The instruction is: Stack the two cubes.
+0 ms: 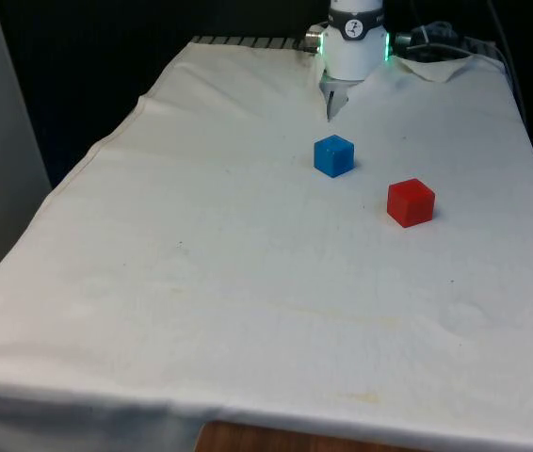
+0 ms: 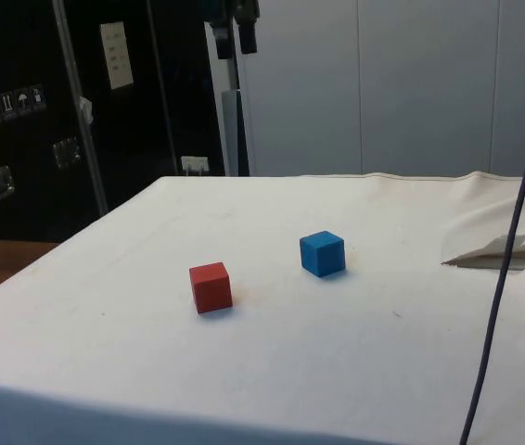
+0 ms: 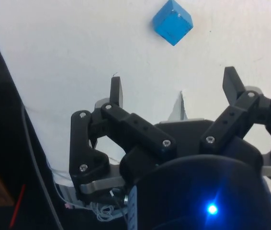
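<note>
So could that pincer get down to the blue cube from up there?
Probably yes. The pincer hangs open above bare cloth, the blue cube stands alone, and the red cube sits apart from it.

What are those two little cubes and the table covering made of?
The blue cube and the red cube look like painted wood or solid plastic: flat matte faces, crisp edges, even colour, no grain showing, so it stays open which. The table cover looks like white woven cloth: it wrinkles, drapes over the edges and carries faint stains.
</note>
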